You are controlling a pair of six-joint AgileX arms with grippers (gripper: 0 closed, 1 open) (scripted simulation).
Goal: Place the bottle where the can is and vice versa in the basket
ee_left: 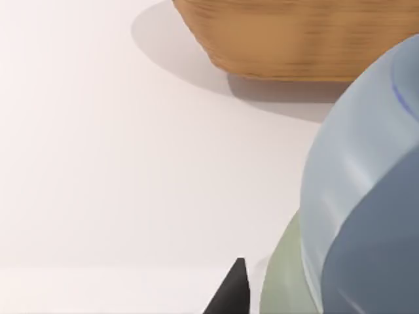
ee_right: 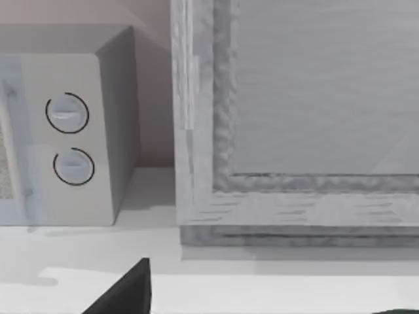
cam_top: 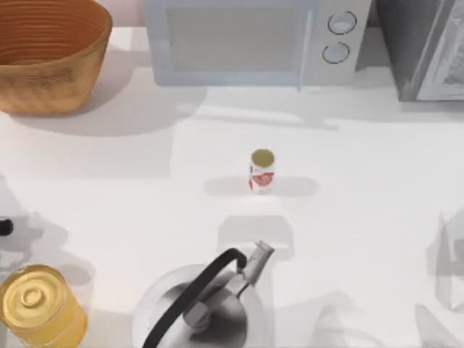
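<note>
The basket [cam_top: 45, 64] stands at the table's back left, orange-brown and woven with ribbed inner walls; its wall [ee_left: 308, 39] also fills the far side of the left wrist view. The can [cam_top: 262, 172], small and white with a red label and a gold top, stands upright on the table's middle. The jar [cam_top: 35, 306], yellow with a gold lid, stands at the front left corner. A dark tip of my left gripper [ee_left: 230, 296] hovers over bare table short of the basket. My right gripper [ee_right: 124, 296] shows as a dark tip near the back right appliances.
A white microwave [cam_top: 254, 40] with two knobs [ee_right: 69, 137] stands at the back centre, and a grey framed appliance [ee_right: 294, 124] at the back right. A metal kettle [cam_top: 206, 301] with a black handle sits at the front centre. A pale blue-grey rounded object [ee_left: 366, 196] is close beside the left wrist.
</note>
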